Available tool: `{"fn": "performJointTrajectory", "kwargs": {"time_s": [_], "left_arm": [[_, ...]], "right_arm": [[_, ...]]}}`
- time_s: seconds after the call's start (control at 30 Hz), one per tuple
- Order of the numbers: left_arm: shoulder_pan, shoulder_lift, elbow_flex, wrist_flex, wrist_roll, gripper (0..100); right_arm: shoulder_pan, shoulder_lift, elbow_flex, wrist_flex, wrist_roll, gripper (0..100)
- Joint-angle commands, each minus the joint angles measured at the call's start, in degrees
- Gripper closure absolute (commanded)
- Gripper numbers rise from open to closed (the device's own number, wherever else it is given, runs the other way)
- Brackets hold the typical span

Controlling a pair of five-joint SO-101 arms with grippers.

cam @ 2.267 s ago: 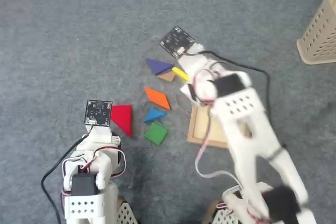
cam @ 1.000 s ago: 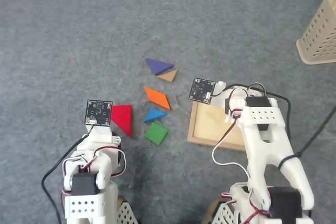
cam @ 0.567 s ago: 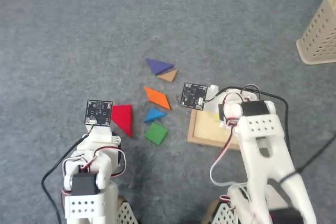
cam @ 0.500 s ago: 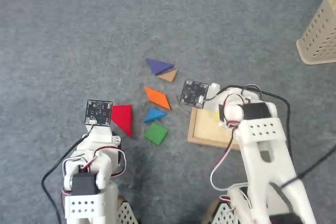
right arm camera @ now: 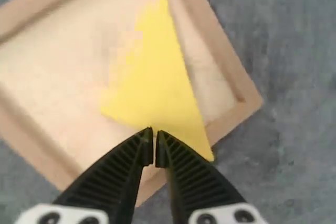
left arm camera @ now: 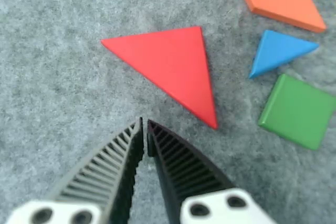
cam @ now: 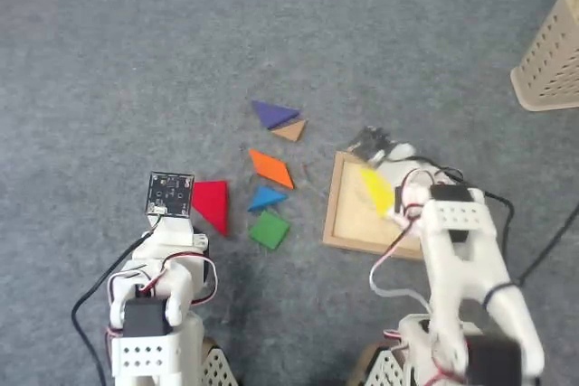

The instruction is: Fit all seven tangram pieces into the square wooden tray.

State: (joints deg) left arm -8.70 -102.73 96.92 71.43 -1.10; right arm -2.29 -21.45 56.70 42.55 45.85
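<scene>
progress: early going, I'd say. Only one of the seven pieces is getting dealt with so far. The yellow triangle (right arm camera: 152,77) is lying mostly inside the tray (cam: 330,210), but one corner is riding up over the rim, so I'm not counting it as seated yet.
tray contents: just that yellow piece sitting on the bare wood floor, up toward one corner. Nothing else is showing in there.
left to do: six pieces are waiting on the grey carpet (cam: 136,70) beside the tray. There's a purple triangle (cam: 273,113) with a tan triangle (cam: 289,130) right up against it, then an orange parallelogram (cam: 271,168), a blue triangle (cam: 265,197) and a green square (cam: 269,229). The red triangle (cam: 213,203) is the one farthest from the tray.
right gripper (right arm camera: 152,132): the jaws are squeezing together with only a sliver between them, and they aren't clamping anything as far as I can see. The tips are hovering right at the yellow triangle's edge by the rim. I can't tell if they're actually touching it.
left gripper (left arm camera: 144,124): clenched too and carrying nothing. It's pointing down at the carpet just beside the red triangle, not touching it.
basket (cam: 552,51): a slatted beige one is sitting at the far right edge, well apart from everything. Can't see what's inside.
my guess: that raised yellow corner is needing a nudge down before anything else is going in.
</scene>
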Motion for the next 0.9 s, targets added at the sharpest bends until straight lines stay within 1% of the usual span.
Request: {"fn": "performJointTrajectory", "kwargs": {"time_s": [0.0, 0.17, 0.37, 0.4, 0.47, 0.53, 0.6, 0.73, 0.77, 0.87], "left_arm": [[-0.18, -0.35, -0.31, 0.18, 0.35, 99], [-0.18, -0.35, -0.31, 0.18, 0.35, 99], [-0.18, -0.35, -0.31, 0.18, 0.35, 99], [-0.18, -0.35, -0.31, 0.18, 0.35, 99], [-0.18, -0.35, -0.31, 0.18, 0.35, 99], [-0.18, -0.35, -0.31, 0.18, 0.35, 99], [-0.18, -0.35, -0.31, 0.18, 0.35, 99], [-0.18, -0.35, -0.31, 0.18, 0.35, 99], [-0.18, -0.35, -0.31, 0.18, 0.35, 99], [-0.18, -0.35, -0.31, 0.18, 0.35, 99]], "right_arm": [[2.24, 8.75, -6.07, -3.03, -6.86, 99.3], [0.66, 17.45, -13.63, -1.36, -7.12, 99.3], [-2.95, 19.21, -16.09, -1.63, -7.47, 99.3], [-2.95, 18.42, -16.09, -1.54, -9.05, 99.3], [-2.07, 16.22, -16.09, -1.54, -15.30, 99.3], [-0.40, 13.58, -16.00, -1.45, -21.98, 99.3], [2.15, 10.95, -16.00, 0.66, -26.55, 99.2], [5.58, 7.96, -16.00, 5.14, -28.40, 98.9], [6.11, 8.13, -16.00, 5.85, -28.40, 97.4], [6.37, 9.45, -16.00, 6.37, -28.48, 88.7]]}}
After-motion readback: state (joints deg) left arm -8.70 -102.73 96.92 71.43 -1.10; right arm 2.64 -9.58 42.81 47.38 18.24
